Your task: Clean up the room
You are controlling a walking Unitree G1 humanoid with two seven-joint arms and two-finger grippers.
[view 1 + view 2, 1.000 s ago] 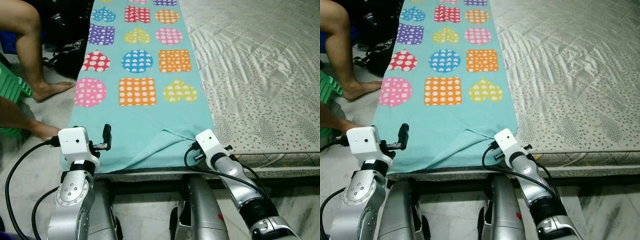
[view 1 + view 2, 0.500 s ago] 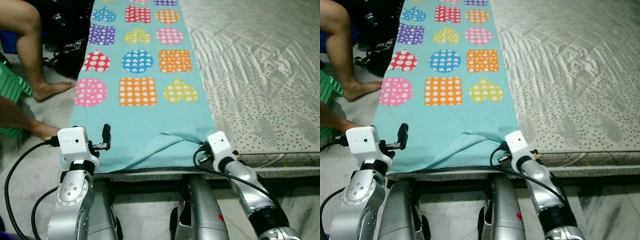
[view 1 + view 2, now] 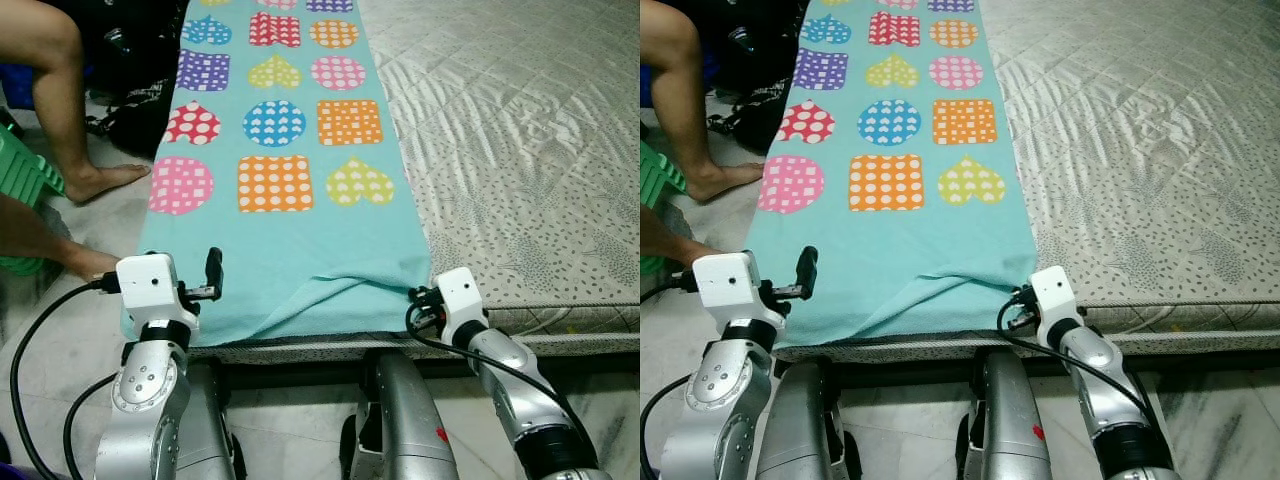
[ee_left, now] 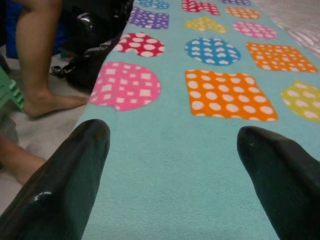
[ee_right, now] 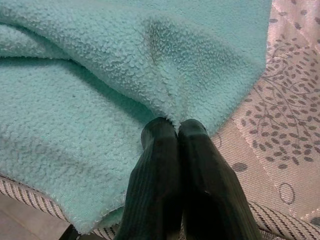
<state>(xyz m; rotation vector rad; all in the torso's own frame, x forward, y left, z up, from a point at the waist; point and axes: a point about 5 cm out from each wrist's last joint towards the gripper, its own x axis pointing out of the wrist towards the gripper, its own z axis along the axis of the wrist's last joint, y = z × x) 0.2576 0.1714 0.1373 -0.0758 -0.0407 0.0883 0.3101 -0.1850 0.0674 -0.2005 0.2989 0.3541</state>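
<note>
A turquoise fleece blanket (image 3: pixel 290 230) printed with polka-dot hearts, circles and squares lies flat along the edge of a patterned mattress (image 3: pixel 520 150). The right gripper (image 5: pixel 175 131) is clamped shut on the blanket's near corner, the fleece bunching into a fold straight ahead of the pressed-together fingertips, with mattress fabric just beside them. The left gripper (image 4: pixel 172 145) hovers over the blanket's other near corner, its two black fingers (image 4: pixel 75 165) spread wide apart with bare fleece between them, holding nothing. Beyond the left gripper, off the blanket's edge, a person's bare leg and foot (image 3: pixel 95 180) stand on the floor near a black bag (image 4: pixel 97 37); the rest of the person is cut off.
</note>
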